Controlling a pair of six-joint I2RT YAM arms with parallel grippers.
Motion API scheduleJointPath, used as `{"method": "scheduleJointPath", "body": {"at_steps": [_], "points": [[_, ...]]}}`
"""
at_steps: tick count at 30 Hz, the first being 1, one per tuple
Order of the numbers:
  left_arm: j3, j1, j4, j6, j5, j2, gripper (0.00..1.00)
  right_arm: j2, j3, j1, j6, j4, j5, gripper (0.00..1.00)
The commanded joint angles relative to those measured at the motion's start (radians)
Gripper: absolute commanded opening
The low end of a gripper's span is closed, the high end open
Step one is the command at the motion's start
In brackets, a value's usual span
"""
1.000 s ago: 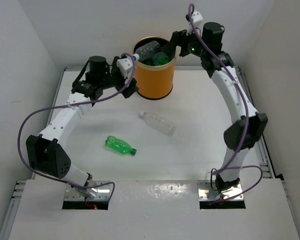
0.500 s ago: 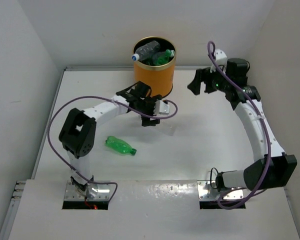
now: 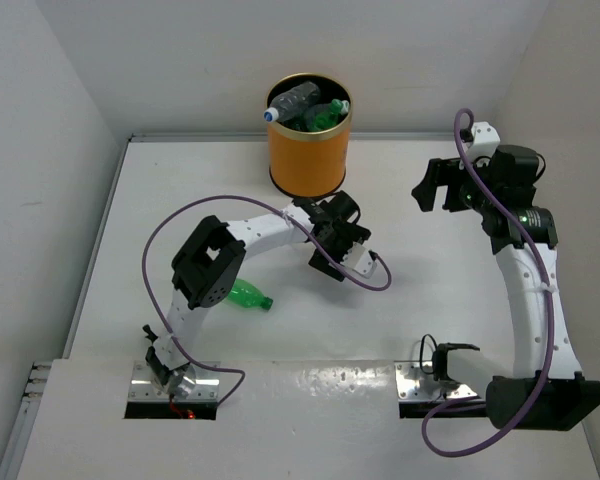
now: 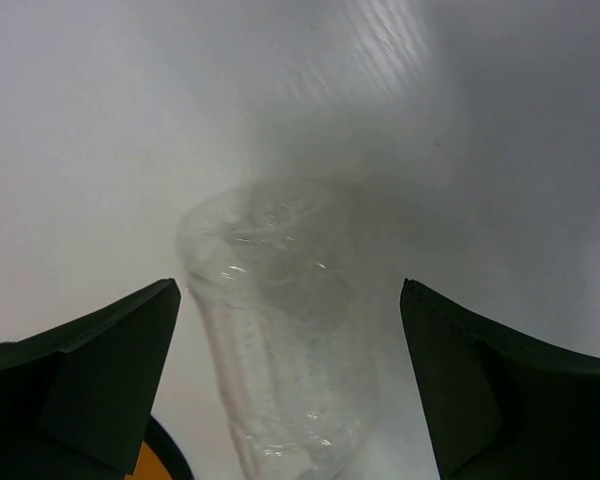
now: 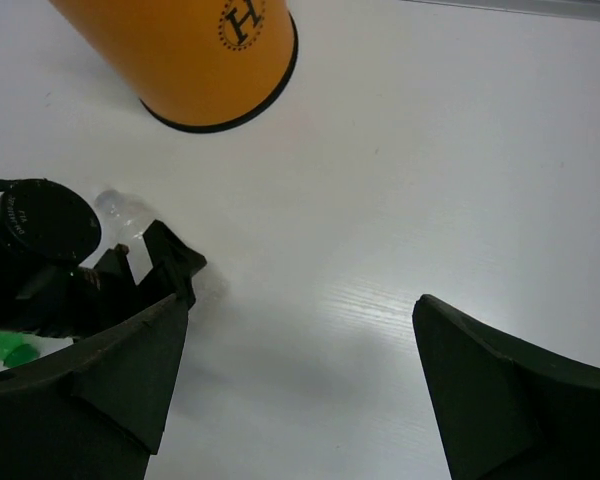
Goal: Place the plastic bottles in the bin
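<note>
The orange bin stands at the back middle with a clear blue-capped bottle and a green bottle inside. My left gripper is open and low over the table in front of the bin. In the left wrist view a clear bottle lies between its spread fingers, untouched. The top view hides this bottle under the gripper. A green bottle lies on the table, partly behind the left arm. My right gripper is open and empty, raised to the right of the bin.
The right wrist view shows the bin's base, my left gripper, a bit of the clear bottle and the green bottle. White walls enclose the table on three sides.
My left gripper swung from the bin's rim down to the table and now straddles the clear bottle. My right arm drew back from the bin to the right.
</note>
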Motion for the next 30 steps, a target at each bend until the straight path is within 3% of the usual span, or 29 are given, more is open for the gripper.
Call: {"method": "scheduleJointPath", "body": {"at_steps": [1, 12, 19, 20, 22, 23, 24, 30], "points": [[0.036, -0.003, -0.089, 0.079, -0.068, 0.012, 0.99, -0.029, -0.021, -0.022, -0.015, -0.032, 0.027, 0.91], [0.11, -0.066, -0.101, 0.056, -0.143, 0.099, 0.99, -0.093, -0.043, -0.041, -0.044, -0.066, 0.024, 0.91], [0.168, -0.118, -0.22, 0.056, -0.238, 0.159, 0.95, -0.15, -0.058, -0.068, -0.094, -0.09, 0.002, 0.91], [0.168, -0.118, -0.231, 0.066, -0.238, 0.159, 0.93, -0.156, -0.07, -0.071, -0.095, -0.084, 0.001, 0.9], [0.168, -0.118, -0.241, 0.076, -0.247, 0.159, 0.78, -0.17, -0.098, -0.081, -0.094, -0.086, -0.012, 0.89], [0.168, -0.118, -0.25, 0.076, -0.248, 0.159, 0.69, -0.182, -0.104, -0.081, -0.092, -0.071, -0.016, 0.89], [0.177, -0.118, -0.25, 0.076, -0.257, 0.159, 0.54, -0.182, -0.109, -0.084, -0.081, -0.066, -0.025, 0.89], [0.255, -0.082, -0.279, 0.067, -0.235, 0.073, 0.33, -0.202, -0.173, -0.082, -0.051, -0.012, -0.052, 0.86]]}}
